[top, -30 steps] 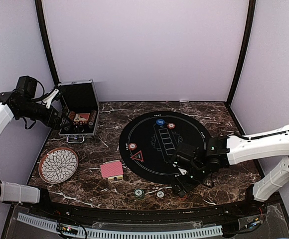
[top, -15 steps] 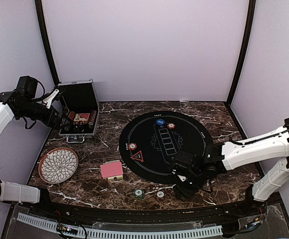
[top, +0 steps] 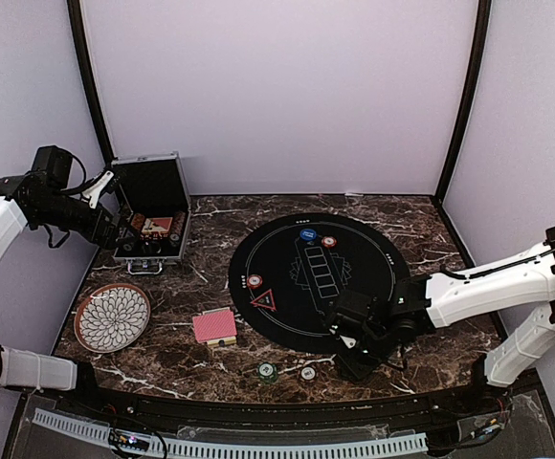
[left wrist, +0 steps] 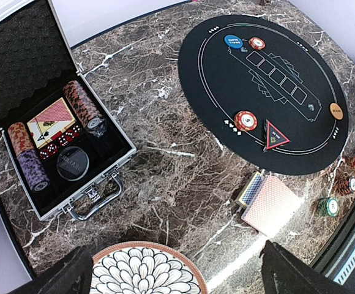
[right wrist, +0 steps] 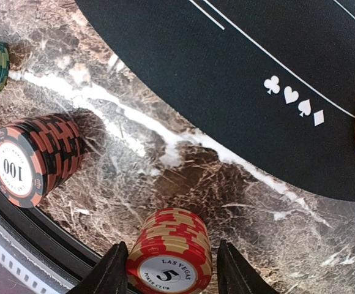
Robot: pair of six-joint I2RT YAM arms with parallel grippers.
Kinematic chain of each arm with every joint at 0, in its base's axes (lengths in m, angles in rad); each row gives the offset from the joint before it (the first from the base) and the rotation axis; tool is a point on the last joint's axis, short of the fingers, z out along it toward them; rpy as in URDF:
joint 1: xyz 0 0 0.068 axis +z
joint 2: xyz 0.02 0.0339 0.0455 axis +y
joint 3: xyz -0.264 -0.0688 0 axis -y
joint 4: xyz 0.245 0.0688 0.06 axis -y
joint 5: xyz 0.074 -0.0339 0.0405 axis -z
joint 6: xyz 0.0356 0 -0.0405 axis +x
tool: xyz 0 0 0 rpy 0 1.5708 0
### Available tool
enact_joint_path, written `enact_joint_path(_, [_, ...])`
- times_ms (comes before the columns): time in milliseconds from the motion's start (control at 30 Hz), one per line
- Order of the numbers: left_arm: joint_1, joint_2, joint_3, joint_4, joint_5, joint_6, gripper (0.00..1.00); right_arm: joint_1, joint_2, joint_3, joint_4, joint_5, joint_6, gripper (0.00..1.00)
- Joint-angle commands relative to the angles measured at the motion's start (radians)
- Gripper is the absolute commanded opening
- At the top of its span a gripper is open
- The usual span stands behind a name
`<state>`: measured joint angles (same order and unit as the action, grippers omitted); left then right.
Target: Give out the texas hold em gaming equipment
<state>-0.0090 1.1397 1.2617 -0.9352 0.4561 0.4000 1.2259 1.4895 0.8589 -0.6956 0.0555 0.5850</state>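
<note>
The left claw (left wrist: 177, 254) hangs above the far-left tabletop (top: 191, 363) with its fingers spread wide and nothing between them.

Below it, at the far left, the open silver metal case (top: 153, 218) holds chip rows, a card pack and red dice. Nearer, the white-patterned round plate (top: 112, 316) lies flat. To its right rests the deck of red-backed playing cards (top: 214, 326), beside the round black felt mat (top: 354, 258).

The mat carries:
- a blue marker disc (top: 308, 234) at its far edge, a red striped chip (top: 328, 242) just right of it;
- a second red striped chip (top: 255, 281) at its left edge, just beside a red triangle marker (top: 264, 299);
- an orange marker disc (left wrist: 336, 110) at its near-right edge.

On the near tabletop stand a green chip stack (top: 268, 372) and a red-and-black chip stack (right wrist: 33, 159).

The right claw (right wrist: 170, 245) is down at the near edge, half spread, straddling a red-and-cream chip stack (right wrist: 171, 269). Whether its fingers (right wrist: 113, 272) press the stack cannot be told.
</note>
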Motion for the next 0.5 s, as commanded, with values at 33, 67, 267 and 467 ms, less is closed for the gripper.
enact_joint_path(33, [0.006,-0.004,0.038,-0.038,0.008,0.01,0.99,0.009,0.014,-0.02,0.02,-0.01,0.001,0.5])
enact_joint_path(67, [0.006,-0.004,0.04,-0.038,0.008,0.01,0.99,0.009,0.015,-0.02,0.019,-0.011,0.0,0.5])
enact_joint_path(267, [0.006,-0.006,0.041,-0.039,0.007,0.009,0.99,0.008,0.003,-0.004,-0.004,0.01,-0.006,0.31])
enact_joint_path(467, [0.006,-0.001,0.041,-0.039,0.011,0.007,0.99,0.009,-0.026,0.024,-0.036,0.01,-0.007,0.22])
